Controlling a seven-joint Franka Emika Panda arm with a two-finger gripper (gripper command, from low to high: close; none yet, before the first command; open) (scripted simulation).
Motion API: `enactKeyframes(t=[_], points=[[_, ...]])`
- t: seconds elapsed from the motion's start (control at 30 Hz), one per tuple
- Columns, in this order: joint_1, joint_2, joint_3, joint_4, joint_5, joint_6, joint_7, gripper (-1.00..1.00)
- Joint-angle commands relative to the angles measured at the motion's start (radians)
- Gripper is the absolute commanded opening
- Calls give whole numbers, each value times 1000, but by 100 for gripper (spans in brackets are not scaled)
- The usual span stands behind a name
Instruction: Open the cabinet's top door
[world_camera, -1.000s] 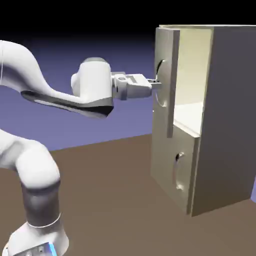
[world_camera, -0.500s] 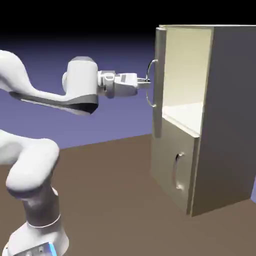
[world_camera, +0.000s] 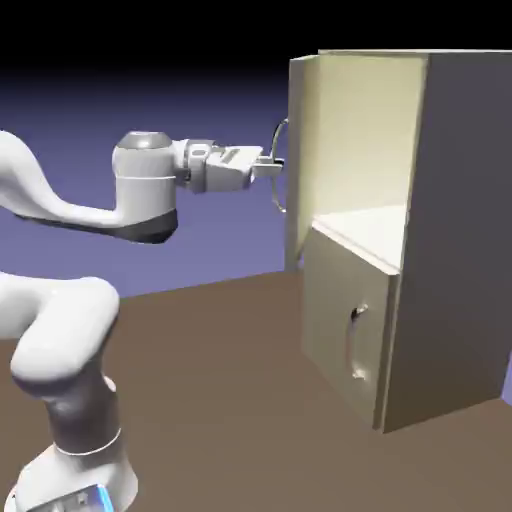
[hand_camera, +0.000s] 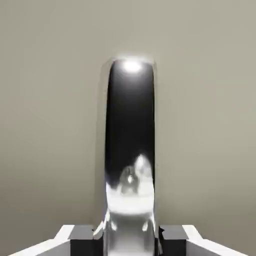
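Observation:
The tall beige cabinet (world_camera: 450, 230) stands at the exterior view's right, its pale cream inside showing. Its top door (world_camera: 296, 160) has swung out on its hinge and now shows nearly edge-on. My gripper (world_camera: 272, 166) is shut on the door's curved metal handle (world_camera: 279, 170), reaching level from the left. In the hand view the shiny handle (hand_camera: 130, 150) fills the middle, running up from between my two grey fingertips (hand_camera: 80, 234), with the beige door panel (hand_camera: 45, 100) behind it.
The shorter lower door (world_camera: 345, 330) with its small handle (world_camera: 353, 345) stays shut below. The brown table (world_camera: 220, 400) stretches in front of the cabinet. My white arm (world_camera: 60, 300) rises from the lower left.
The top door has swung further open, and my gripper has pulled back to the left with the handle held in it.

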Motion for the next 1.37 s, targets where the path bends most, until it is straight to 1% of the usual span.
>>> enactKeyframes(t=[0.0,0.27,0.5,0.83,1.23,1.27,1.3,1.33], points=[[21,-6,15,2,41,-44,-16,-100],[114,-17,184,70,266,-392,-89,-100],[80,10,364,218,431,-696,-116,-100],[-148,47,611,555,605,-1117,-152,-100],[-498,19,792,988,707,-1511,-228,-100],[-498,19,792,988,707,-1511,-228,100],[-498,19,792,988,707,-1511,-228,100],[-517,16,802,1026,712,-1531,-235,100]])
